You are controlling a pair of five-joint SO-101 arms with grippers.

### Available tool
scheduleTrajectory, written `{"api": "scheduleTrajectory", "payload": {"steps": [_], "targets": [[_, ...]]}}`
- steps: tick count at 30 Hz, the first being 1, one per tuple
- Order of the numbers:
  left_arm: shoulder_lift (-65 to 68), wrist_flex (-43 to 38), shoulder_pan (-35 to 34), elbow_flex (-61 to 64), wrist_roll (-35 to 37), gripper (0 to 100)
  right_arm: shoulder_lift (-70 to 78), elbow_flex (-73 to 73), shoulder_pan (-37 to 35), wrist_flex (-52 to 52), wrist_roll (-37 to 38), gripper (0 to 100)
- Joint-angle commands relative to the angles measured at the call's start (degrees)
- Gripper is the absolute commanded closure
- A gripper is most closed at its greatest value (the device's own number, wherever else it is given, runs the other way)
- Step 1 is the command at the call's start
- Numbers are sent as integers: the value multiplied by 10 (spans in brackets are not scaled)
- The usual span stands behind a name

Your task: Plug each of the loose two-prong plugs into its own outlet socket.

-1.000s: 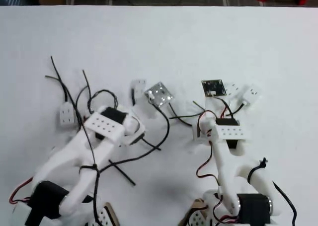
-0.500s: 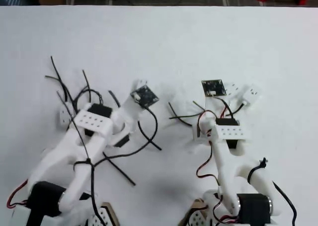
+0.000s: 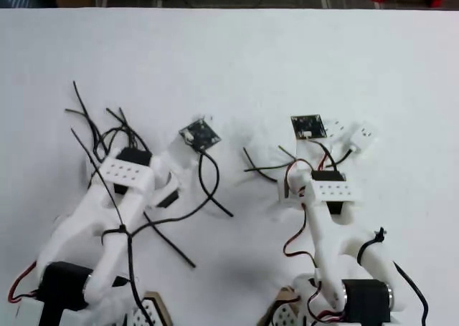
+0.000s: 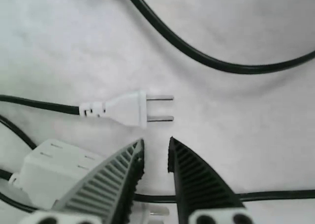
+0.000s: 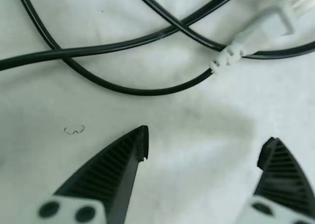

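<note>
A white two-prong plug (image 4: 125,108) on a black cord lies flat on the white table, just ahead of my left gripper (image 4: 156,150). That gripper's fingers are shut to a narrow slit with nothing between them. A white outlet block (image 4: 54,165) sits right beside one finger. From above, the left gripper (image 3: 171,186) is among tangled black cords (image 3: 204,190). My right gripper (image 5: 205,147) stands wide open over bare table. Another white plug (image 5: 266,24) lies farther ahead of it among crossing cords. From above, the right gripper (image 3: 321,165) is near that plug (image 3: 353,147).
Two small dark square boards (image 3: 199,134) (image 3: 308,126) are mounted on the arms. White outlet pieces (image 3: 364,135) sit at the right, beyond the right arm. Loose black cords (image 3: 90,118) spread over the left side. The far half of the table (image 3: 229,54) is bare.
My left arm has swung to the left, and the left dark board and its cords shifted left with it. The right arm has stayed still.
</note>
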Motion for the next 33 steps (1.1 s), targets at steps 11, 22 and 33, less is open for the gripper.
{"api": "scheduleTrajectory", "payload": {"steps": [11, 22, 33], "targets": [[-7, -65, -87, -60, 181, 755, -19, -3, -1, -7, -1, 644], [-3, -69, -99, -60, 367, 752, -19, -3, -2, -7, -1, 644], [-2, -69, -51, -40, 550, 751, -19, -3, -2, -7, -1, 644]]}}
